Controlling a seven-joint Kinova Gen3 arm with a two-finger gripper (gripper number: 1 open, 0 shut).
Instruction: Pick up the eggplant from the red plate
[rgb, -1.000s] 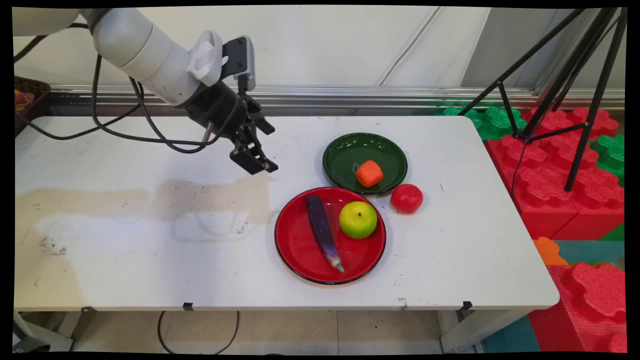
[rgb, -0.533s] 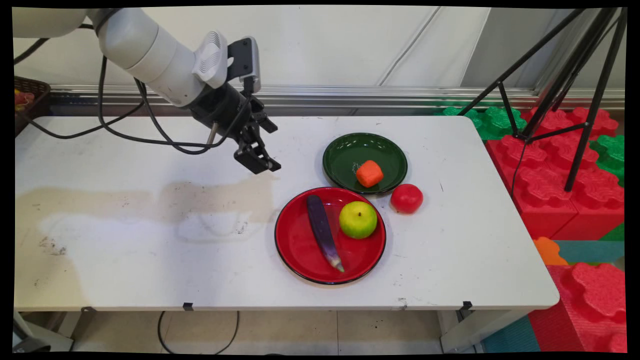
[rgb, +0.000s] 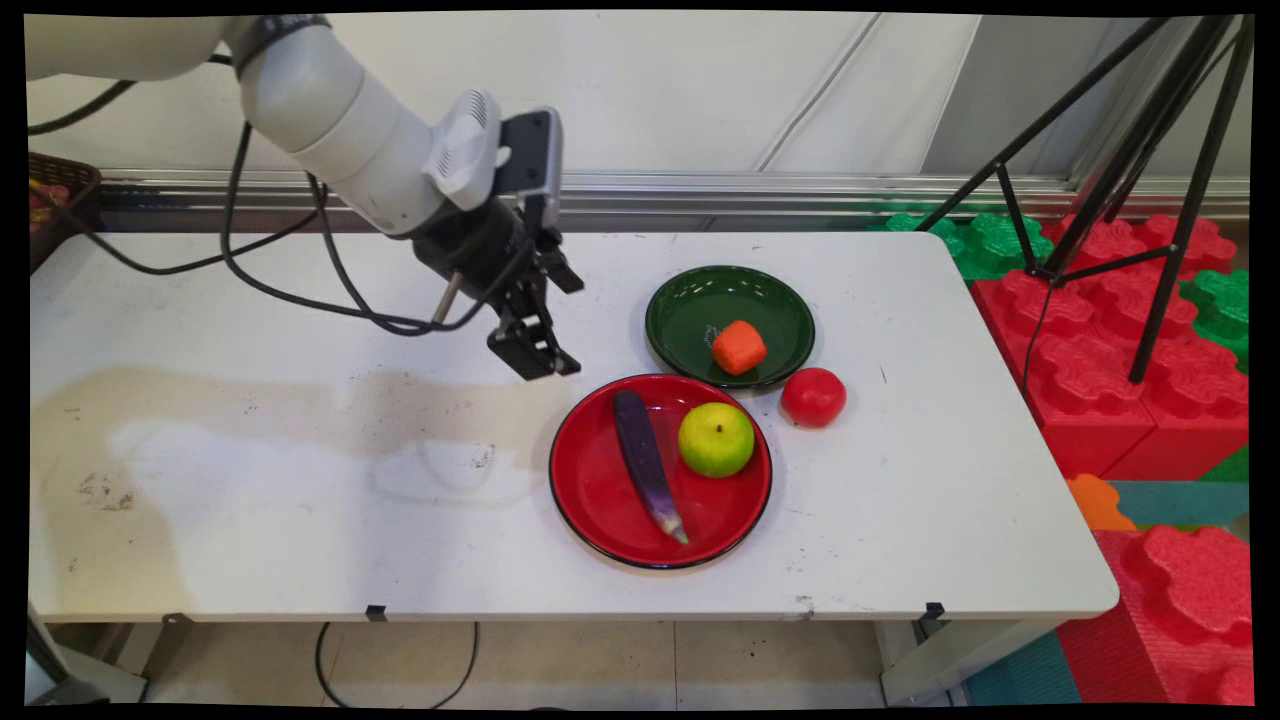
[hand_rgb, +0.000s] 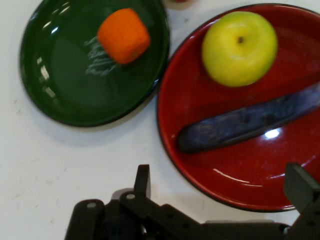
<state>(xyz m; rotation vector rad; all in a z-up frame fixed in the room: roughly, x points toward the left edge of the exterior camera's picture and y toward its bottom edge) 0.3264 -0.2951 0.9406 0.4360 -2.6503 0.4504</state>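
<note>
**A:** Your gripper (rgb: 535, 357) hangs empty above the white table (rgb: 300, 480), just off the upper left rim of the red plate (rgb: 600, 500). In the hand view the two fingers (hand_rgb: 142, 181) stand wide apart, with nothing between them; one rises over bare table, the other over the red plate's edge.

**B:** And what lies nearest to it?

**A:** The eggplant (rgb: 647, 464). You'll see it stretched along the left half of the red plate, its blunt dark end toward the gripper and its tip toward the table's near edge. Just beside it on the same plate sits a yellow-green apple (rgb: 716, 439), stem dimple up; whether the two touch, you cannot tell.

**B:** Beyond that?

**A:** The green plate (rgb: 690, 310) stands behind the red one, their rims close together. An orange chunk (rgb: 739, 347) rests on its near right part. A red tomato (rgb: 813, 396) lies on the bare table, just right of where the two plates meet, touching neither plate as far as you can see.
</note>
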